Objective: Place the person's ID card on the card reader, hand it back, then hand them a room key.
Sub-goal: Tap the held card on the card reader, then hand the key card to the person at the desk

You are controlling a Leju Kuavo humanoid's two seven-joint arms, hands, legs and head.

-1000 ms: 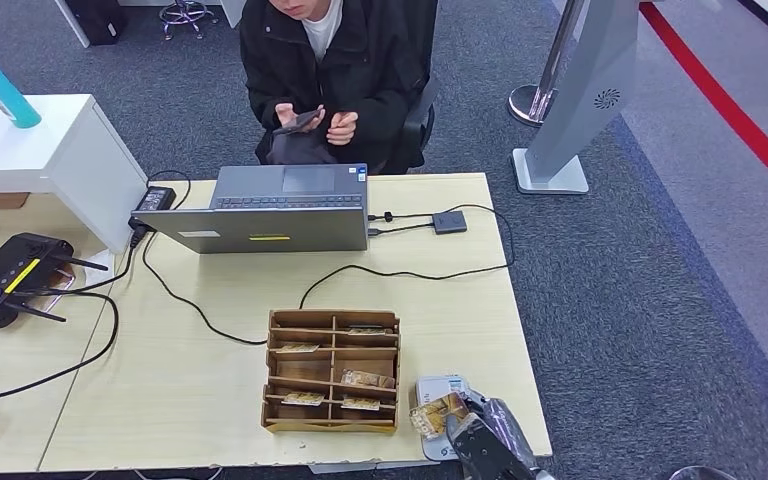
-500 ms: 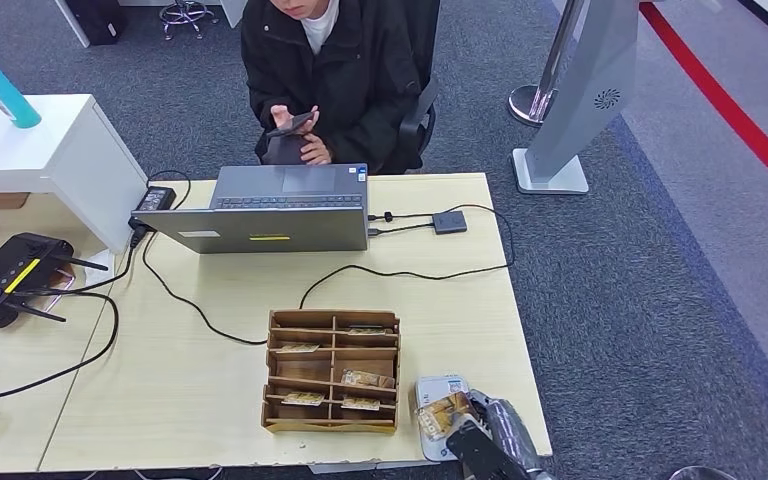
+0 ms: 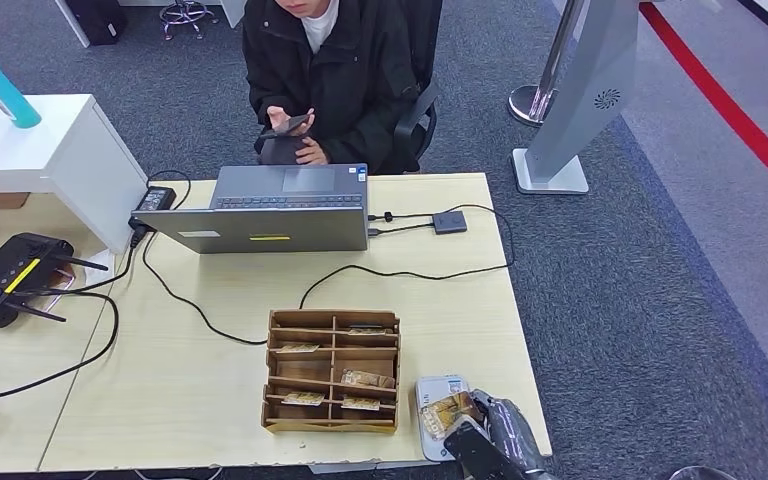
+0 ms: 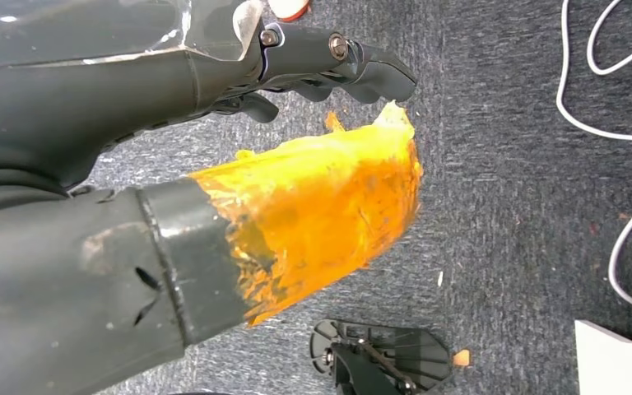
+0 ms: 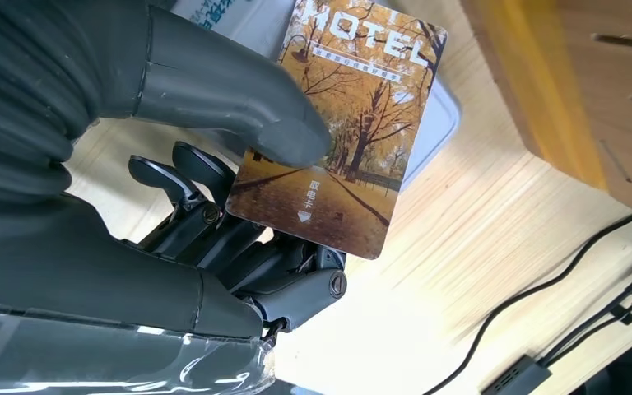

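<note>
- Room key (image 5: 341, 148), a card with an autumn-trees picture and "HOTEL" printed on it, is pinched in the right hand (image 3: 488, 440) at the worktop's (image 3: 210, 380) front right corner, hovering right over the white card reader (image 3: 430, 392).
- Going from the left edge: a black remote controller with antennas sits on the neighbouring desk, and black cables trail from it across the worktop.
- A power brick (image 3: 154, 198) lies at the back left corner, just beside the grey laptop (image 3: 270, 215), which sits along the back edge with its lid folded way down.
- The left hand (image 4: 214, 164) shows up in the left wrist view hanging over dark carpet, thumb wrapped in orange tape, fingers bent a little, nothing in it as far as I can see.
- The wooden card organizer (image 3: 332, 370) sits near the front edge, right of the middle, with a few cards in its slots.
- The card reader is just beside the organizer's right side, at the front edge.
- In the right wrist view the thumb (image 5: 239, 103) presses on the card's face and the darker fingers are under it, so it's a proper pinch.
- A small dark box (image 3: 449, 221) on a cable sits near the back right corner.
- The person (image 3: 335, 70) in a black jacket sits behind the back edge, looking at a phone (image 3: 290, 122) held in one hand.
</note>
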